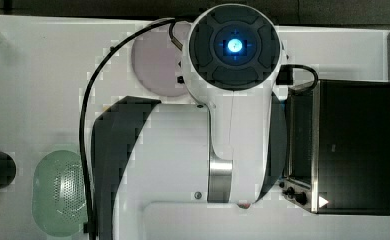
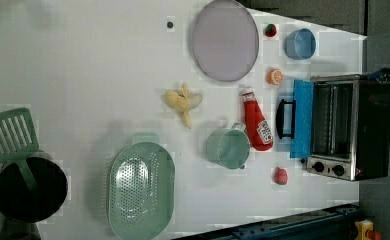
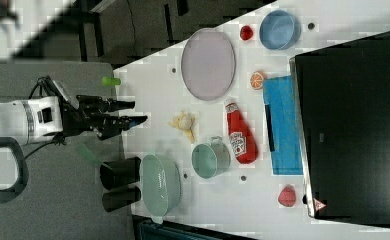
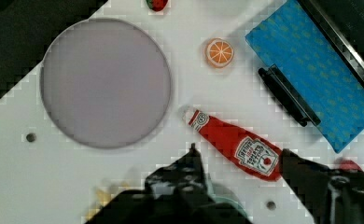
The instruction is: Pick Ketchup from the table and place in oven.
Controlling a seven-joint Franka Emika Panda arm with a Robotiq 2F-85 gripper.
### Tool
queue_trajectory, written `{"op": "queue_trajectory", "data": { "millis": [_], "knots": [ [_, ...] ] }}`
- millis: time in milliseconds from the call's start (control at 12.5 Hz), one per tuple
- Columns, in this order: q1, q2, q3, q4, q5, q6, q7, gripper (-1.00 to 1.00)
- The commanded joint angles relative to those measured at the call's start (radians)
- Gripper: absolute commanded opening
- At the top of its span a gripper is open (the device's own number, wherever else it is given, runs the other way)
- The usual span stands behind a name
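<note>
White table [image 2: 83,65], Ketchup [image 2: 257,124] beside mug [image 2: 229,148]

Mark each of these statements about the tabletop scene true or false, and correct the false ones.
1. The Ketchup lies on its side on the table. True.
2. The oven has its door shut. False: the door is folded open, its blue inner face turned up.
3. The gripper is closed on the Ketchup. False: it hangs apart from the bottle, fingers open and empty.
4. A green mug stands right beside the Ketchup. True.
5. The banana rests on the grey plate. False: it lies on the bare table, apart from the plate.
</note>
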Motion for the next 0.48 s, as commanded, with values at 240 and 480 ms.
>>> {"op": "queue_trajectory", "data": {
  "millis": [240, 480],
  "knots": [
    [-0.014, -0.506, -0.013, -0.251, 0.003, -0.263, 0.183, 0.99],
    [-0.014, -0.487, -0.012, -0.267, 0.003, -0.216, 0.114, 1.0]
  ]
}}
